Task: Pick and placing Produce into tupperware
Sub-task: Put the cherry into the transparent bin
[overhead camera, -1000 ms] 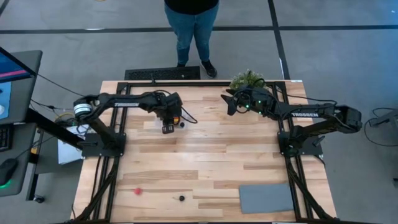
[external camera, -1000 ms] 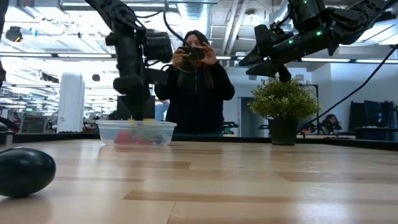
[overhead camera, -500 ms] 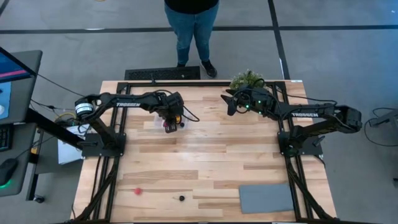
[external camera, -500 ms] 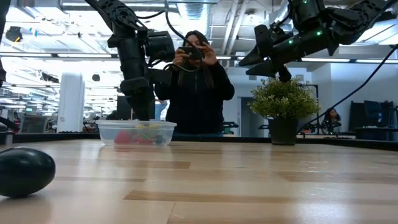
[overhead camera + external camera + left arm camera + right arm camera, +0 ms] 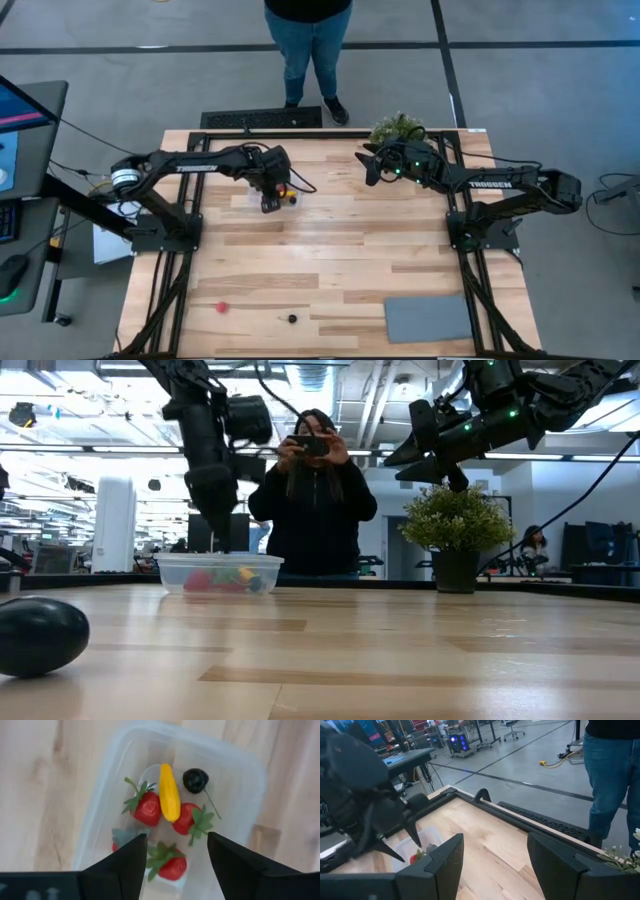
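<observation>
While left pincer (image 5: pixel 172 857) gapes above tupperware (image 5: pixel 240 785), produce (image 5: pixel 169 800) central; rims bare

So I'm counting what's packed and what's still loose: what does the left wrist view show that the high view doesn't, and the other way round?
Only the left wrist view shows the contents of the tupperware in detail: three clear strawberries, a yellow piece and a dark berry.

Only the high view shows the loose red piece and dark berry near the table's front edge, the grey mat, and the right gripper raised beside the plant.

Both show the left gripper open above the tupperware.
</observation>
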